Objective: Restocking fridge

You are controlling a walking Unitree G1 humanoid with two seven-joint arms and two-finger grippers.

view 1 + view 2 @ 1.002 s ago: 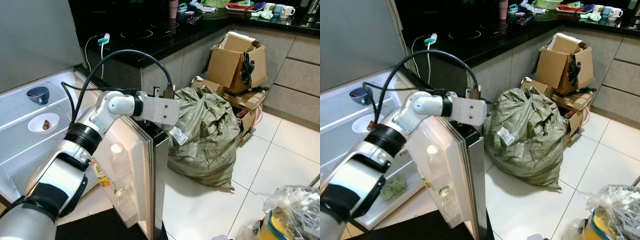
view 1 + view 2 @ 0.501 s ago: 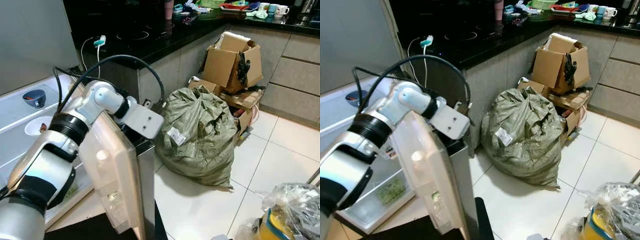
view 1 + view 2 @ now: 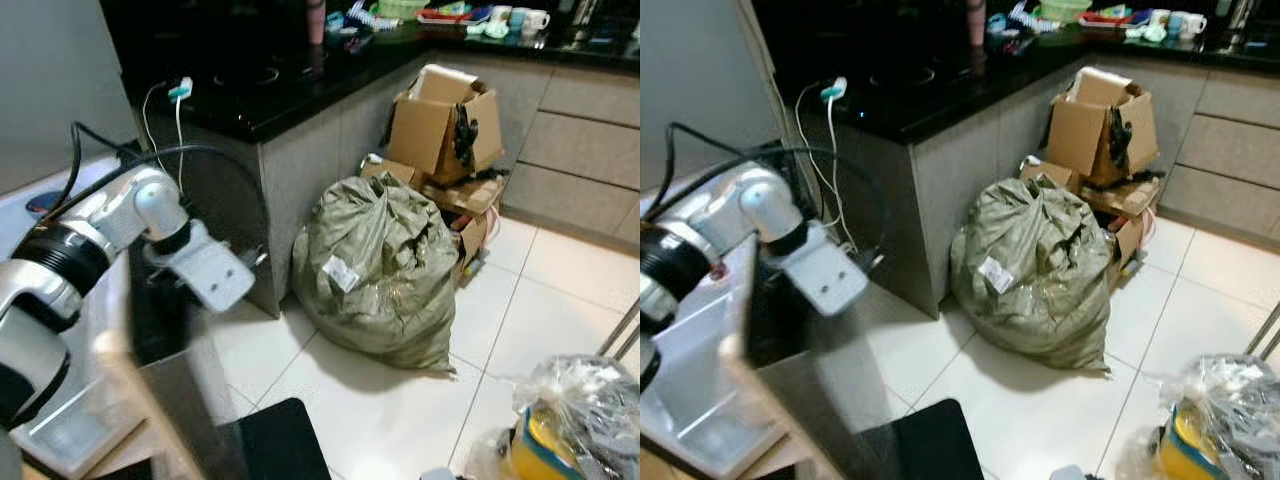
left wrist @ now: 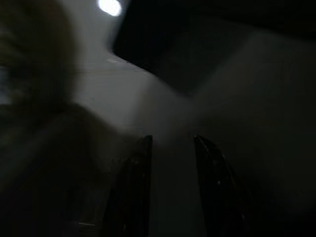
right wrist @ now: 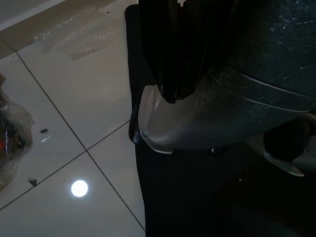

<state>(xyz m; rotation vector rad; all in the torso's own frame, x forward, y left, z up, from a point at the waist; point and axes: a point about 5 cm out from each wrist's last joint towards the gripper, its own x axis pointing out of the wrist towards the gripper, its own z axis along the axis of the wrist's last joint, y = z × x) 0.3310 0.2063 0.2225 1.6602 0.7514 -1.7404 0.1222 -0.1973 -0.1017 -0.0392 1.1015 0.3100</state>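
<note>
1. L gripper (image 4: 170,192): wrist view is very dark; two black fingers (image 4: 138,192) stand apart w/ a gap between, nothing in it, so released. Pale surface just ahead of them.
2. L arm (image 3: 75,250) reaches fwd & bends down at the wrist plate, right beside the fridge door (image 3: 165,420), which is blurred at the lower left. Black cable loops over the arm.
3. R gripper (image 5: 170,49): fingers pressed together, clenched on nothing, hanging idle above the robot's own grey foot & a black mat (image 5: 197,197).
4. Fridge (image 3: 690,370): white inside w/ a clear bin low at the left edge; contents too blurred to tell.
5. Black mat on the white tile floor (image 3: 560,310) by the door's foot.
6. Grey counter (image 3: 300,150) w/ black top behind the arm; charger (image 3: 180,88) w/ white cord hangs over its edge.
7. Green sack (image 3: 375,270) sits on the floor against the counter corner, w/ a white tag.
8. Open cardboard boxes (image 3: 445,130) stacked behind the sack, touching it.
9. Plastic bag (image 3: 575,420) w/ sth yellow in it, lower right, well apart from the sack.
10. Mugs (image 3: 520,18) & dishes on the far counter.
</note>
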